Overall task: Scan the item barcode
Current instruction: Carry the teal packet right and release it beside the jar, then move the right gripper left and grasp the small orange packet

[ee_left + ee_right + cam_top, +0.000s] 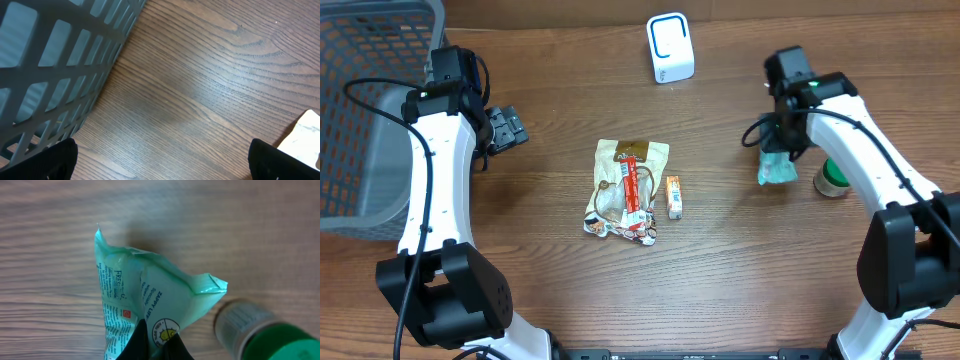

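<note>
While the right gripper (157, 342) is clenched on the pouch (150, 290), held just beside the bottle (833, 180) on the desk (740, 260), the left gripper (508, 128) is spread wide by the basket (360, 150); the scanner (670, 47) is seen well apart, at the far edge

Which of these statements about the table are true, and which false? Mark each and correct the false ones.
1. The right gripper is shut on the green pouch. True.
2. The left gripper holds the snack packet. False: it is open and empty, beside the basket.
3. The scanner is in the basket. False: it stands on the table.
4. A green-capped bottle sits beside the pouch. True.
</note>
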Action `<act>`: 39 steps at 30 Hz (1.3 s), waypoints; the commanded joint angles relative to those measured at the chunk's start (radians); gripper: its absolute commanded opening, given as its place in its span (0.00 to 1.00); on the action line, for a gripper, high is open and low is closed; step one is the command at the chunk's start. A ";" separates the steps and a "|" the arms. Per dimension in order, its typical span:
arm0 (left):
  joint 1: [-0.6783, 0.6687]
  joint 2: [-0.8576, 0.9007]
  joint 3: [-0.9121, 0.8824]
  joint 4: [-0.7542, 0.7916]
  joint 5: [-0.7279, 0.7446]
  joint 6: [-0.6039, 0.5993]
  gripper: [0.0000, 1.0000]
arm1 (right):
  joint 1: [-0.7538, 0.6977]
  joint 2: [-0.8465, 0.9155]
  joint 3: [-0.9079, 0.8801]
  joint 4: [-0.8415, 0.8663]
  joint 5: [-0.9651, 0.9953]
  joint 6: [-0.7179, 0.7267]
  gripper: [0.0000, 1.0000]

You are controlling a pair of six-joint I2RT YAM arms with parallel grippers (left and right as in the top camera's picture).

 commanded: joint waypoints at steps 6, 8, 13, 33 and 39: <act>-0.007 -0.026 0.016 0.000 0.004 0.018 1.00 | -0.033 0.004 -0.108 0.028 -0.030 -0.001 0.04; -0.007 -0.026 0.016 0.000 0.004 0.018 1.00 | -0.033 0.004 -0.140 0.055 -0.029 -0.001 0.04; -0.007 -0.026 0.016 0.000 0.004 0.018 1.00 | -0.033 0.004 -0.189 0.087 -0.005 -0.001 0.04; -0.007 -0.026 0.016 0.000 0.004 0.018 1.00 | 0.053 -0.033 -0.064 0.051 -0.246 0.106 0.66; -0.007 -0.026 0.016 0.000 0.004 0.018 1.00 | 0.181 -0.033 -0.066 0.071 -0.407 0.208 0.59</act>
